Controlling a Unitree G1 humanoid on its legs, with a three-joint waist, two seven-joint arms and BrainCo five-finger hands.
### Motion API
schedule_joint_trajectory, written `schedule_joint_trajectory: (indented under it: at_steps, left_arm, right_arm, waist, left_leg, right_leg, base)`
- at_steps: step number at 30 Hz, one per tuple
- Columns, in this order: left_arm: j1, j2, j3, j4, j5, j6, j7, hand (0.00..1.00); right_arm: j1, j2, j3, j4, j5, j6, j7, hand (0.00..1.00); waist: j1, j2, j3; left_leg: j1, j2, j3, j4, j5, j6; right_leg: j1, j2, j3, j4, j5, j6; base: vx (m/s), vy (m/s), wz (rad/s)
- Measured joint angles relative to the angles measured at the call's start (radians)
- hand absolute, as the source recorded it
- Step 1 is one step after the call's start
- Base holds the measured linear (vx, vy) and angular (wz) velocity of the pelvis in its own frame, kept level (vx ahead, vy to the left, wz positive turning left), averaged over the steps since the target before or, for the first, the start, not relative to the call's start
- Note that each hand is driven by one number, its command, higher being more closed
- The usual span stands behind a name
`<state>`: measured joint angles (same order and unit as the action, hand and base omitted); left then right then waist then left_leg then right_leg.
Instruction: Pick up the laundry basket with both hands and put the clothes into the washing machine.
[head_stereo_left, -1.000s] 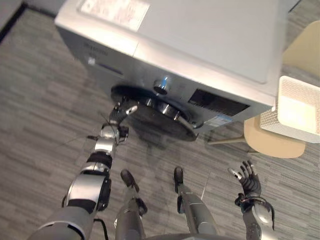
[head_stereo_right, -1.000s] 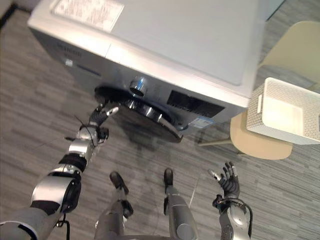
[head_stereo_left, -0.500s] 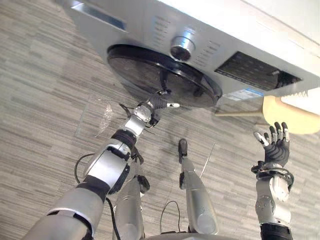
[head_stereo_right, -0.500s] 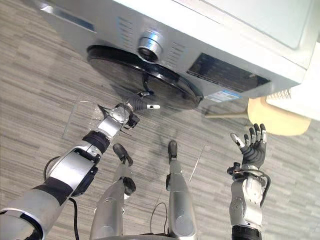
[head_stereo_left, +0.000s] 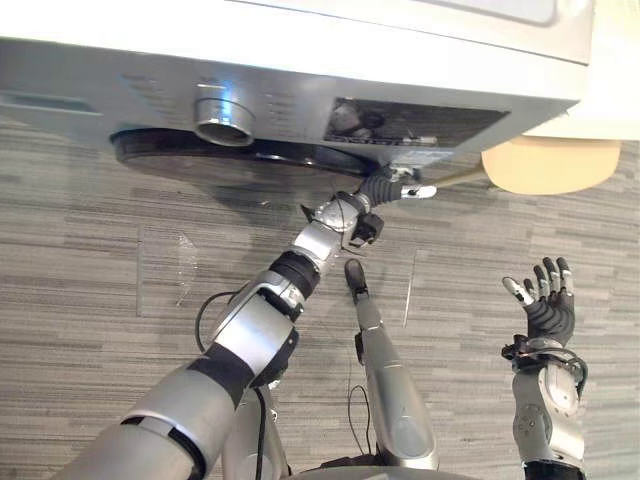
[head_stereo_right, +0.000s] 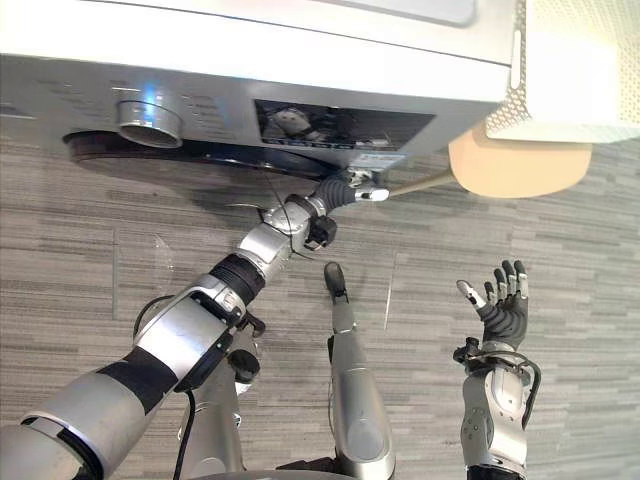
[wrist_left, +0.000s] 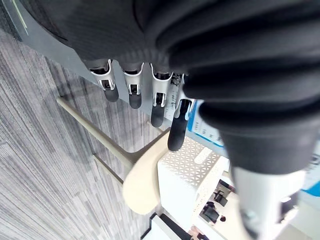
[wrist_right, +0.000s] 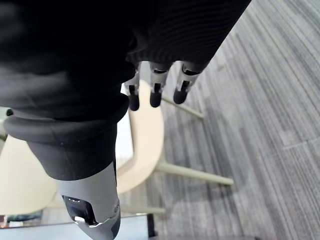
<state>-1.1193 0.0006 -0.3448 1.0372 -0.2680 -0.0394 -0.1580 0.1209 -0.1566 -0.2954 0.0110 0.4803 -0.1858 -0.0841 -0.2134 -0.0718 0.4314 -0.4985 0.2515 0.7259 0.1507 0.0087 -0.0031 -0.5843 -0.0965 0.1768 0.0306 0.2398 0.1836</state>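
Left eye view, item by item.

- Washing machine (head_stereo_left: 300, 60): silver front-loader seen from above, round knob (head_stereo_left: 222, 115) on its panel. The dark door (head_stereo_left: 200, 155) lies close under the front and looks shut, though I cannot be certain.
- Left hand (head_stereo_left: 388, 187): arm stretched forward, the hand at the door's right-hand edge. In the left wrist view its fingers (wrist_left: 131, 92) run out nearly straight and grasp nothing – an open hand. Whether a fingertip touches the door rim cannot be told.
- Right hand (head_stereo_left: 546, 310): raised over the grey plank floor (head_stereo_left: 100, 300), well apart from the machine, fingers spread and empty.
- Laundry basket (head_stereo_right: 575, 60): white, perforated, resting on a beige chair (head_stereo_right: 520, 165) just beside the machine's right side. Neither hand is on it, and its contents cannot be made out.

Step in hand, as judged: pushing the door shut, after the loading – the basket is already back on the chair.

Next move calls for: the left hand pressing the door closed, then coming away from it. After that, the basket can stay on the chair.
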Motion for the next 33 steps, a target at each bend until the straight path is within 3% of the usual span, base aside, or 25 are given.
schedule_joint_trajectory:
  at_steps: [5,6,7,9,11,14,16,20,22,24,28,33]
  left_arm:
    - [0.015,0.033,0.117,0.037,0.153,-0.015,0.003,0.00]
    - [0.019,0.037,0.124,0.037,0.164,-0.016,0.005,0.00]
    - [0.034,0.043,0.125,0.029,0.175,-0.018,0.006,0.00]
    - [0.110,0.065,0.163,0.009,0.187,-0.025,0.025,0.00]
    - [0.184,0.093,0.159,-0.034,0.190,-0.025,0.044,0.00]
    - [0.361,0.143,0.037,-0.222,0.189,-0.040,0.058,0.00]
    - [0.462,0.167,-0.059,-0.363,0.177,-0.059,0.057,0.00]
    - [0.740,0.183,-0.145,-0.666,0.022,-0.120,0.052,0.00]
    - [0.849,0.193,-0.142,-0.785,-0.067,-0.147,0.046,0.00]
    - [0.959,0.207,-0.107,-0.894,-0.125,-0.176,0.026,0.00]
    - [1.082,0.201,0.002,-0.916,-0.148,-0.199,0.007,0.00]
    - [1.251,0.136,0.197,-0.715,-0.047,-0.212,0.039,0.00]
  right_arm:
    - [0.003,0.000,0.000,-0.038,0.002,-0.004,0.023,0.00]
    - [0.003,0.001,-0.001,-0.038,0.002,-0.004,0.023,0.00]
    - [0.015,0.000,-0.001,-0.038,0.002,-0.004,0.023,0.00]
    - [0.016,-0.003,0.005,-0.022,-0.005,0.000,0.021,0.00]
    - [0.034,-0.002,0.007,-0.014,-0.020,0.000,0.020,0.00]
    - [0.095,0.014,0.031,0.071,-0.052,0.008,0.018,0.00]
    - [0.134,0.029,0.062,0.132,-0.064,0.020,0.021,0.00]
    - [0.141,0.083,0.141,0.312,-0.110,0.041,0.045,0.00]
    - [0.125,0.105,0.149,0.412,-0.130,0.039,0.061,0.00]
    - [0.083,0.110,0.146,0.583,-0.140,0.045,0.067,0.00]
    - [0.019,0.101,0.135,0.729,-0.176,0.059,0.067,0.00]
    - [-0.009,0.053,0.136,0.839,-0.219,0.060,0.065,0.00]
  waist:
    - [-0.011,0.001,0.001]
    - [-0.011,0.001,0.001]
    - [-0.018,0.000,0.001]
    - [-0.014,0.017,0.011]
    - [-0.014,0.018,0.010]
    - [-0.008,0.032,0.006]
    - [0.012,0.057,-0.009]
    - [0.070,0.097,-0.102]
    - [0.068,0.111,-0.146]
    - [0.065,0.115,-0.202]
    - [0.065,0.125,-0.228]
    - [0.104,0.136,-0.297]
  left_leg:
    - [0.006,0.037,0.023,-0.025,0.023,-0.034]
    - [0.003,0.038,0.025,-0.032,0.031,-0.044]
    - [-0.002,0.038,0.031,-0.032,0.056,-0.058]
    - [0.012,0.048,0.030,-0.050,0.076,-0.087]
    - [0.031,0.049,0.022,-0.063,0.079,-0.091]
    - [0.093,0.047,0.009,-0.086,0.093,-0.088]
    - [0.125,0.039,-0.011,-0.103,0.116,-0.061]
    - [0.232,-0.033,-0.047,-0.161,0.123,-0.051]
    - [0.274,-0.063,-0.077,-0.187,0.122,-0.049]
    - [0.305,-0.089,-0.126,-0.191,0.121,-0.048]
    - [0.366,-0.093,-0.200,-0.192,0.121,-0.048]
    - [0.427,-0.094,-0.317,-0.221,0.121,-0.050]
  right_leg:
    - [0.000,0.037,0.018,-0.033,0.015,-0.008]
    - [0.000,0.039,0.017,-0.039,0.006,-0.010]
    - [0.005,0.031,0.014,-0.040,-0.071,-0.055]
    - [0.000,0.043,-0.020,-0.036,-0.069,-0.064]
    - [0.012,0.044,-0.044,-0.028,-0.067,-0.066]
    - [0.089,0.038,-0.097,-0.019,-0.091,-0.081]
    - [0.129,0.028,-0.144,0.017,-0.125,-0.090]
    - [0.229,-0.020,-0.195,0.069,-0.205,-0.074]
    - [0.278,-0.040,-0.207,0.067,-0.225,-0.063]
    - [0.326,-0.056,-0.226,0.056,-0.237,-0.059]
    - [0.405,-0.061,-0.253,0.050,-0.243,-0.069]
    - [0.507,-0.057,-0.331,0.055,-0.287,-0.072]
  base:
    - [-0.02,-0.095,-0.14]
    - [-0.05,-0.143,0.28]
    - [-0.08,-0.185,0.21]
    - [-0.07,-0.160,-0.02]
    - [-0.02,-0.087,-0.09]
    - [0.06,-0.055,0.36]
    - [0.08,-0.006,0.69]
    - [0.16,0.056,0.52]
    - [0.22,0.064,0.35]
    - [0.21,0.040,0.21]
    - [0.14,-0.007,0.15]
    - [0.01,0.001,0.40]
